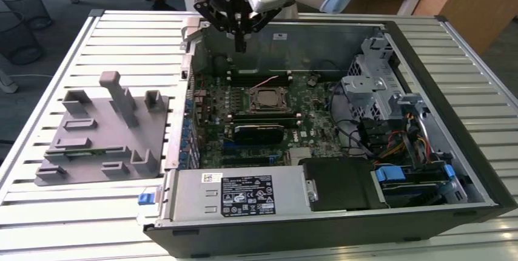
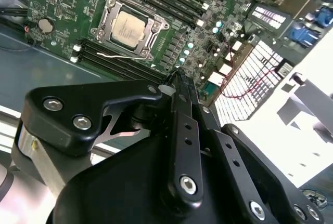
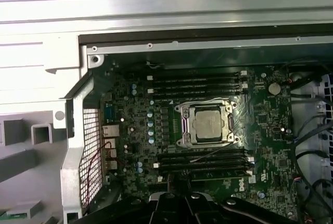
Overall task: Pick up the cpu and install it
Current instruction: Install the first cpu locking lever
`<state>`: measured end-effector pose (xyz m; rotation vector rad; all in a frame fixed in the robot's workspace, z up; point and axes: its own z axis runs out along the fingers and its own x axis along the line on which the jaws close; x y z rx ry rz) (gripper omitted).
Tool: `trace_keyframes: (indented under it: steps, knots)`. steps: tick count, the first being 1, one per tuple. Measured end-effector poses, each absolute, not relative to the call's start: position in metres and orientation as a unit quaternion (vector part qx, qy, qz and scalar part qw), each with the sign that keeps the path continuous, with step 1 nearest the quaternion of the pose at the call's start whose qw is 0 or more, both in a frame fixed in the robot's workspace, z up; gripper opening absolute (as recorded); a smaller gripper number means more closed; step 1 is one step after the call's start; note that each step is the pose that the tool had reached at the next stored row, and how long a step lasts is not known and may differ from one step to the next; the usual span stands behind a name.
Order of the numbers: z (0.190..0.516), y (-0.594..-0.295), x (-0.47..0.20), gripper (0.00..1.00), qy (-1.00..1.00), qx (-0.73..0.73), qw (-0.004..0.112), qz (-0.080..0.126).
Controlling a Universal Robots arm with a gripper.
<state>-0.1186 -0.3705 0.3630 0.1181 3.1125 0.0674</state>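
your cpu (image 3: 206, 123) lies flat in the socket frame (image 3: 181, 126) near the middle of the motherboard (image 3: 270, 146), with memory slots (image 3: 203, 81) on both sides. your gripper (image 1: 240, 48) hangs above the board's edge by the computer case (image 1: 324, 30) wall, well apart from the chip, fingers pinched together on nothing. the placing looks done to me. check that the chip sits level at all four corners, and keep the fingertips high over the slots and the thin pale wire (image 2: 112, 56).
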Motion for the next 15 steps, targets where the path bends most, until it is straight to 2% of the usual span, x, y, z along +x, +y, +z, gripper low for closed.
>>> trace_keyframes:
  steps: [15]
  knots:
    - [0.348,-0.354,-0.108,0.11,0.999,0.038,0.013,0.022]
